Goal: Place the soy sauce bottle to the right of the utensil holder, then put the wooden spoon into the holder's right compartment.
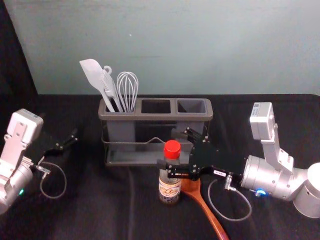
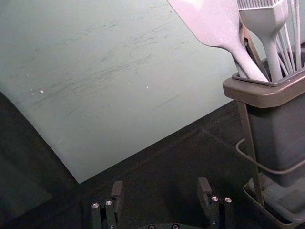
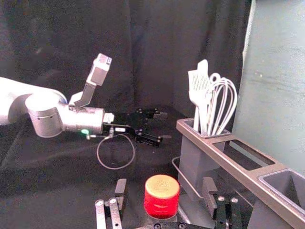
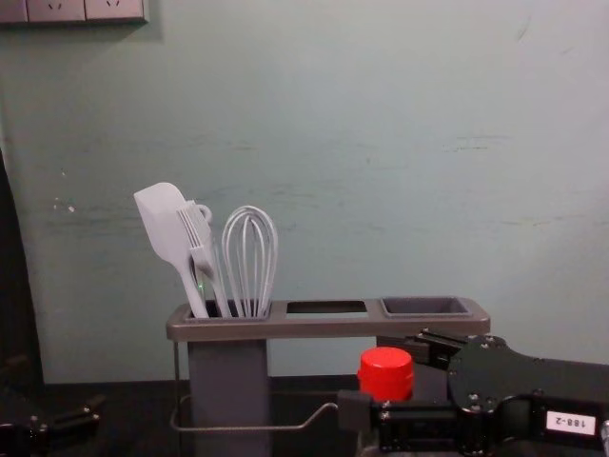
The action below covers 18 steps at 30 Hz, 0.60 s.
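"Your fingers on the right gripper (image 1: 174, 148) are spread, one on the near side of the soy sauce bottle (image 1: 170, 186), one on the far side. There's a gap on either side of its red cap (image 3: 162, 195)."

"And where's your wooden spoon (image 1: 210, 214)?"

"Lying on the table (image 1: 100, 210), below those fingers, its bowl just right of the bottle and its handle running back toward you."

"How's the bottle standing?"

"Upright between your fingers, in front of the utensil holder (image 1: 155, 116), so it's not to the holder's right."

"What about your left gripper (image 1: 74, 135)?"

"Well to the left of those fingers, left of the holder, with its own two fingers apart."

"And beyond your right fingers?"

"The holder, its right compartment (image 1: 192, 106) behind them. A spatula (image 1: 92, 74), a brush (image 4: 195, 233) and a whisk (image 1: 127, 87) stand in its left compartment, and the wall (image 1: 200, 45) rises farthest from you."
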Motion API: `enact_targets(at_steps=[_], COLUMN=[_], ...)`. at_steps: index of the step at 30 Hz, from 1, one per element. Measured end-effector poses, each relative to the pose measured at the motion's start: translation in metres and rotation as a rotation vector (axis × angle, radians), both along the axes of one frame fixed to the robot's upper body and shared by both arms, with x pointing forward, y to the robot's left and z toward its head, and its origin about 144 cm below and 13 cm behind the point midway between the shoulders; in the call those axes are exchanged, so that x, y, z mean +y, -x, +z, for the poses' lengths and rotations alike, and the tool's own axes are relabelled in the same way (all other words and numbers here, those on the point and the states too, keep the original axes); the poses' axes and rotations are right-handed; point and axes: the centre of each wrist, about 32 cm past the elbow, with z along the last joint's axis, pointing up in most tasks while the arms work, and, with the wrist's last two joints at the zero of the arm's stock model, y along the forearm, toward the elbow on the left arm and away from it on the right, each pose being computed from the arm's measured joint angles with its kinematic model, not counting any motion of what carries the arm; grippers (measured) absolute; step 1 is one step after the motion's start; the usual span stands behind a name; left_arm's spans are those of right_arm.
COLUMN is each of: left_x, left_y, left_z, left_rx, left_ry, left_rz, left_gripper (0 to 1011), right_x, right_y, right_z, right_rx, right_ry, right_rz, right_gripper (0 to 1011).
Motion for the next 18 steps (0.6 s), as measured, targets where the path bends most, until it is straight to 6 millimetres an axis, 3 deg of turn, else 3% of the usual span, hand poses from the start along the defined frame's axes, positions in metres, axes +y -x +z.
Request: enact_targets(at_steps=[11, 18], left_x=[0.0000, 0.0000], left_y=[0.0000, 0.0000], left_z=[0.0000, 0.0000], left_rx=[0.000, 0.000], left_ry=[0.000, 0.000], left_rz=[0.000, 0.000], left_gripper=[1012, 1012], right_x=[-0.0001, -0.0001], right_y=[0.0001, 0.0001], right_z=[-0.0001, -0.0001], right_rx=[0.002, 0.002], right_ry=[0.000, 0.000], right_rz=[0.000, 0.000], right_gripper=[982, 815])
